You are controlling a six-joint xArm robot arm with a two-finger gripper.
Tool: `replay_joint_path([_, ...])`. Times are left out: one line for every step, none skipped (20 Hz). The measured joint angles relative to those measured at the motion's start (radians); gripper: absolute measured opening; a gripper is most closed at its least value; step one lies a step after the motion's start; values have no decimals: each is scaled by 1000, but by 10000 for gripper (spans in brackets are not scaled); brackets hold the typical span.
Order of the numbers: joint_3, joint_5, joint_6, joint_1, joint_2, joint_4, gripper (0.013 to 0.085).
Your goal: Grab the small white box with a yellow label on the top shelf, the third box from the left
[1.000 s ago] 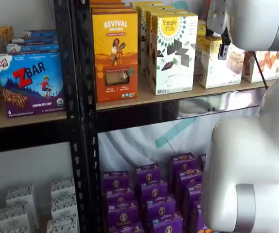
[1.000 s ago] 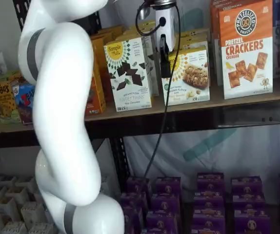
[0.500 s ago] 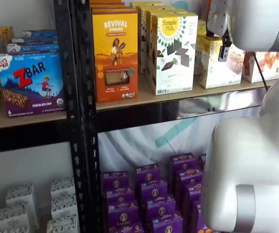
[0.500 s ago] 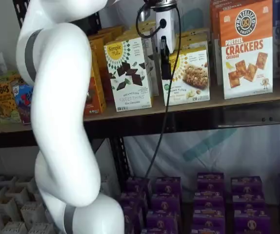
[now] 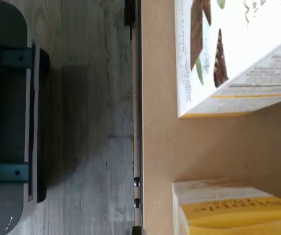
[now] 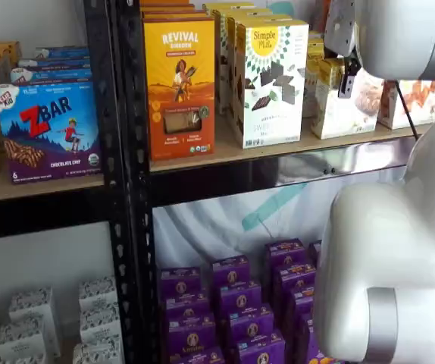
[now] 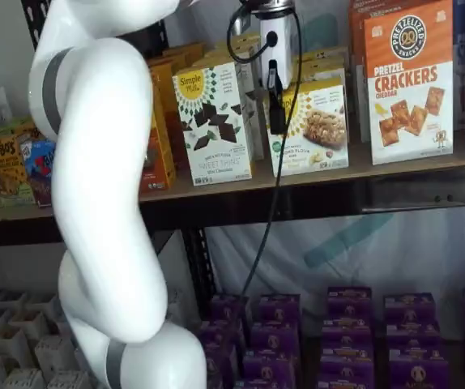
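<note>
**End effector at the small white box on the top shelf**

The white arm (image 7: pixel 95 203) fills much of both shelf views, standing between the cameras and the rack. The top shelf (image 7: pixel 411 166), a tan board fronted by a glossy black beam, serves as the landmark here; it also shows in a shelf view (image 6: pixel 278 152) and, seen from above, in the wrist view (image 5: pixel 160 147).

On the top shelf the orange Revival box (image 6: pixel 178 87) stands nearest the black upright (image 6: pixel 123 152). Beside it is the taller white box with dark chocolate pieces (image 7: pixel 214 121), which the wrist view shows as a white carton with brown pieces (image 5: pixel 228 54). Next along the top shelf comes the small white box (image 7: pixel 317 130), with its yellow sunburst label and a crumbly bar square pictured on its front; a shelf view (image 6: pixel 346 102) shows it partly hidden by the arm. It leans a little rather than standing square on the board. Beyond it stands the white-and-orange crackers box (image 7: pixel 408 81).

The end effector (image 7: pixel 276 101) hangs at the front of the small white box, near its side toward the taller white box, a black cable (image 7: pixel 277 186) trailing down past the shelf beam. Only one dark finger shows, side-on, so I cannot tell whether the fingers are parted or closed on the carton. In a shelf view (image 6: pixel 346 80) a black finger likewise shows against the carton.
</note>
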Motion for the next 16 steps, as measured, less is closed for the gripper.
replay_joint_path([0,0,-1,-1,0,2,610])
replay_joint_path([0,1,-1,-1,0,3,570])
replay_joint_path([-1,2,-1,-2,0,5,530])
replay_joint_path([-2,4,-2,-3,1,8,530])
replay_joint_path([-4,5,-2,-4,1,9,530])
replay_joint_path([-5,6,-2,-4,2,9,530])
replay_joint_path([-7,7,-2,-4,3,9,530])
replay_joint_path([-9,9,-1,-3,3,9,530])
replay_joint_path([-11,10,-1,-2,4,8,490])
replay_joint_path([-12,11,0,-2,5,7,490])
replay_joint_path([-12,12,0,-2,5,8,450])
replay_joint_path([-12,11,0,-2,4,6,450])
replay_joint_path([-11,10,1,-1,3,5,450])
replay_joint_path([-10,10,1,-1,2,4,450])
replay_joint_path([-10,10,1,0,2,4,450])
replay_joint_path([-9,10,1,0,1,4,450])
